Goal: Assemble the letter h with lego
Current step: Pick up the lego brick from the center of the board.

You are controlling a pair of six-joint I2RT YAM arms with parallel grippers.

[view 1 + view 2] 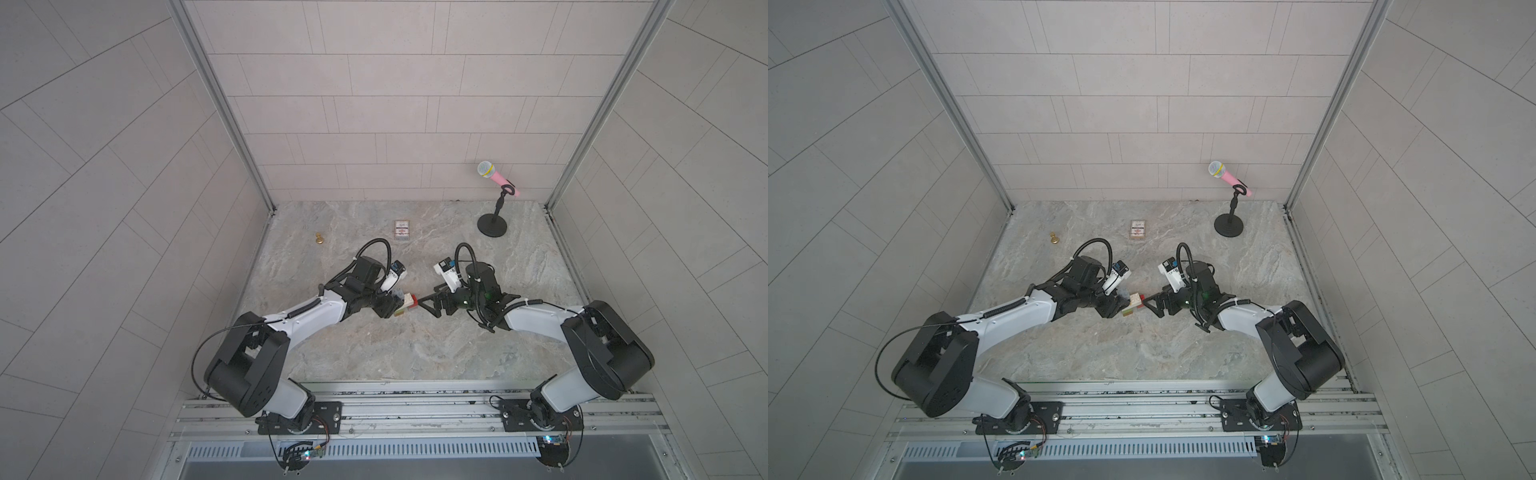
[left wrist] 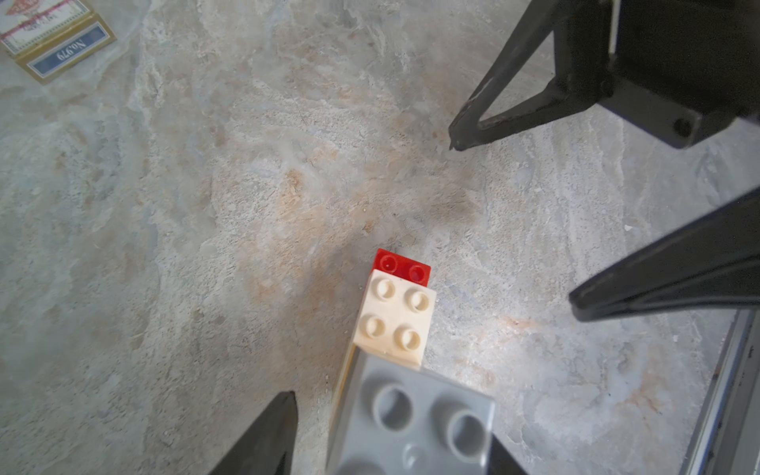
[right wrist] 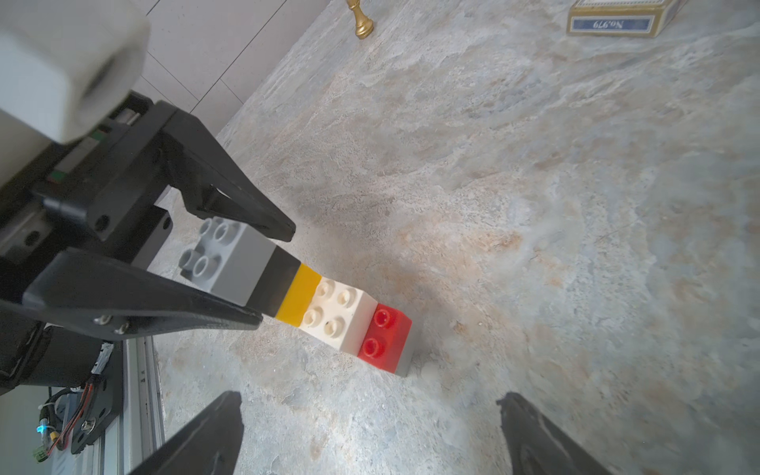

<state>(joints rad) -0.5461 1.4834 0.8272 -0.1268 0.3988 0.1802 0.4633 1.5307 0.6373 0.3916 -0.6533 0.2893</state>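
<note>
The letter h (image 3: 337, 316) is a lego stack standing on the table. A grey brick (image 2: 415, 415) tops it, over black, yellow and a white brick (image 2: 395, 316). A red brick (image 2: 405, 267) on grey sits below the white one. Green and brown bricks (image 1: 400, 311) show low down in a top view. My left gripper (image 2: 390, 419) reaches down around the top grey brick. One finger lies against it and a strip of table shows beside the other. My right gripper (image 3: 370, 397) is wide open just right of the stack, holding nothing.
A printed card box (image 1: 402, 230) lies at the back middle and a brass pawn (image 1: 319, 238) toward the back left. A pink microphone on a black stand (image 1: 492, 224) is at the back right. Metal rails (image 1: 415, 403) run along the front edge.
</note>
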